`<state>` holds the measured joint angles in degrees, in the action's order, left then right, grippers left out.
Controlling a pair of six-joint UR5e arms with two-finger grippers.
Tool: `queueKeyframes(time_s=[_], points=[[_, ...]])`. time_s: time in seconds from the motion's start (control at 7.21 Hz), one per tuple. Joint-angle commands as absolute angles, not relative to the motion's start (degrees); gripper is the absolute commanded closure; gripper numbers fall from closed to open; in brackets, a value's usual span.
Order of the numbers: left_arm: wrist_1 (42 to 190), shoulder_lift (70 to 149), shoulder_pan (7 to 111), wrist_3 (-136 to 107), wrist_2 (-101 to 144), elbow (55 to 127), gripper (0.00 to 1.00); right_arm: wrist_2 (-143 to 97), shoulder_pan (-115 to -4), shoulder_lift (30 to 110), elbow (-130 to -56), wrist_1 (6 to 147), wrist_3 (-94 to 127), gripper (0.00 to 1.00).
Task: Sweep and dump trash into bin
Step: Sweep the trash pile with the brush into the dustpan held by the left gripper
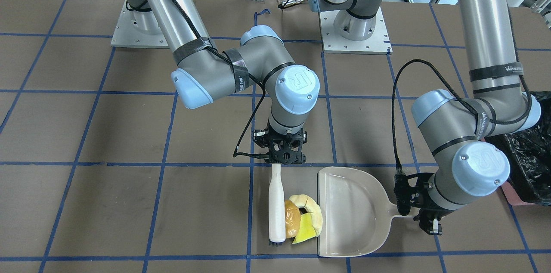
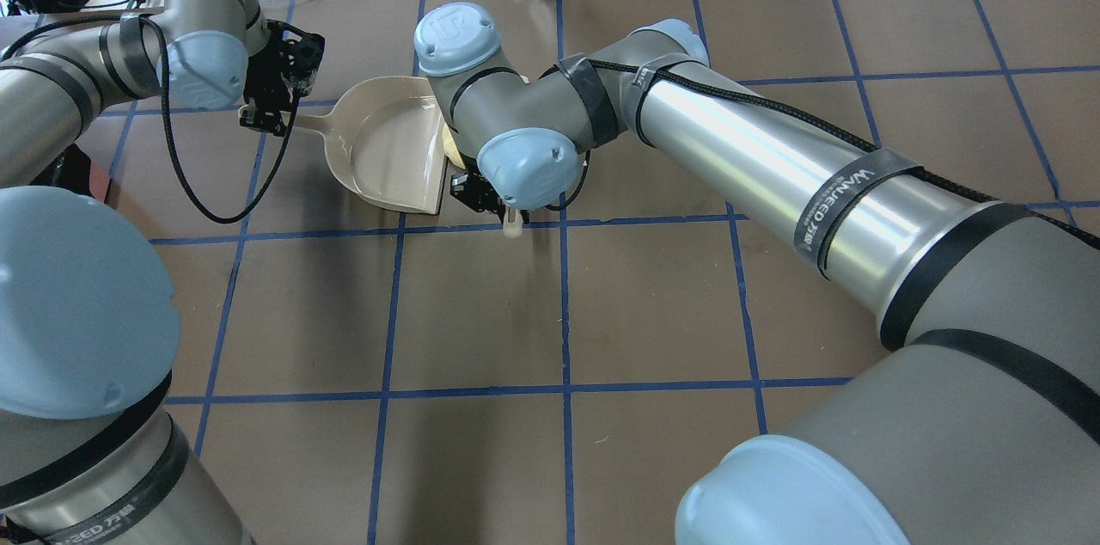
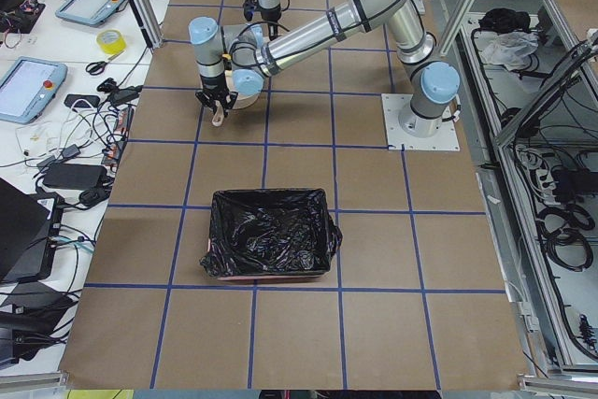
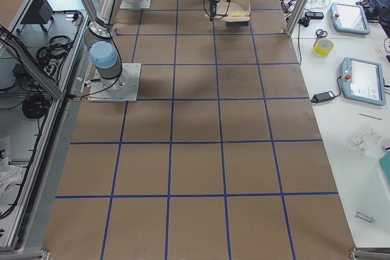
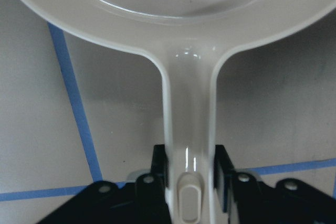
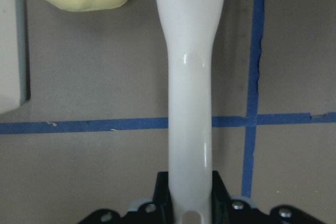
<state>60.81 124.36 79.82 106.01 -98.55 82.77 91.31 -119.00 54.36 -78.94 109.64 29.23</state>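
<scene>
The table (image 1: 129,135) is covered with matte brown sheeting, ruled into squares by blue tape. A smooth white plastic brush (image 1: 276,204) is held with its handle raised over it. Its slim handle is clamped between the fingers of the right gripper (image 6: 190,203), and short dark bristles (image 1: 275,243) are seen at the far end.

Three pieces of trash are bunched between the brush head and the dustpan (image 1: 357,208). A lumpy golden-brown potato shape (image 1: 292,217) is pressed against the brush. A pale cream curved ring piece (image 1: 312,208) is arched over it and appears to touch the pan's straight open lip. A yellow wedge (image 1: 305,230) is set just beside that lip. All three are still on the table, outside the pan.

The dustpan is made of glossy beige plastic, with a rounded raised back wall. Its narrow handle (image 5: 189,103) is held tight in the closed fingers of the left gripper (image 5: 190,182).

The bin (image 3: 222,240), a rectangular pink container lined with crinkled shiny black plastic, is placed well apart from the pan on the robot's left, with its top open. Its black liner is seen at the edge of the front-facing view, just behind the left arm's elbow.

Wide squares of brown covering are seen stretching from the brush towards the robot's right. On the other side, little gap is left between the trash and the pan's lip.
</scene>
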Motion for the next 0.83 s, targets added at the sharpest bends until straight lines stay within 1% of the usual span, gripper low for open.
queueKeyframes(time_s=[0.0,0.69], points=[[60.91,124.10,80.15,106.00,-98.70,82.79,1.00,90.00,-120.06,52.65,-76.39,109.60,30.50,1.00],[60.82,124.10,80.24,106.08,-98.70,82.79,1.00,88.24,-121.29,52.12,-76.03,111.52,33.13,1.00]])
